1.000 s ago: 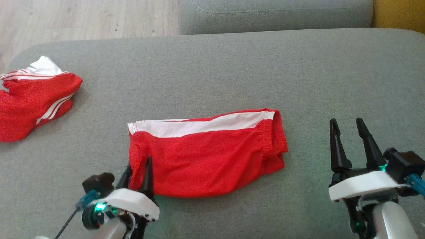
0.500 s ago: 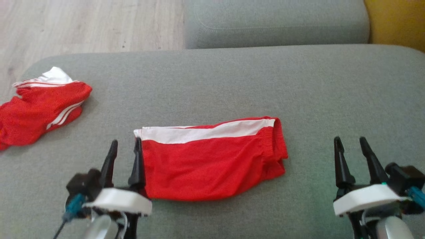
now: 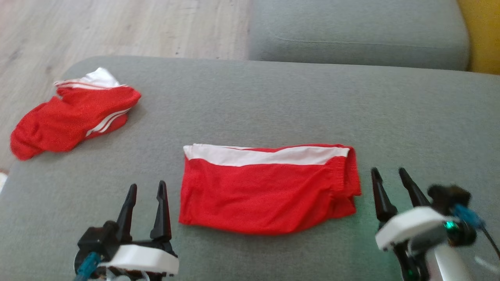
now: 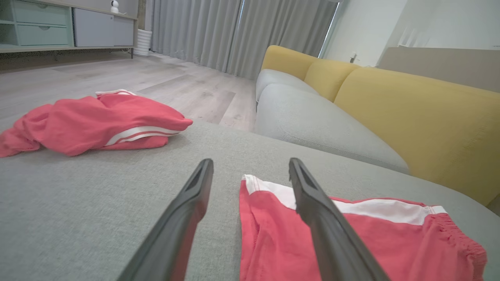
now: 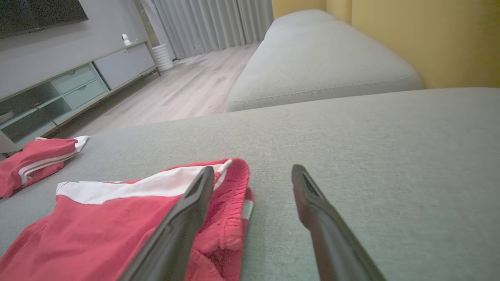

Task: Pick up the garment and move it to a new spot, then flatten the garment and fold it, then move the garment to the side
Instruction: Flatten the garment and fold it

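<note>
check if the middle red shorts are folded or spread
Folded: the shorts lie as a flat rectangle, layered edges showing at one end.

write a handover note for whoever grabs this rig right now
Left gripper: jaws open, empty, low over the grey sofa cushion, just off the left edge of the red shorts.
Right gripper: jaws open, empty, just off the shorts' right edge.
Shorts: mid-cushion, folded into a flat rectangle, white band along the far edge, waistband bunched at the right end.
A second red garment with white stripes lies loosely at the cushion's far left corner.
Done, by the look of it: placing, flattening, folding.
Left: grasp the shorts and move them to the side.
</note>
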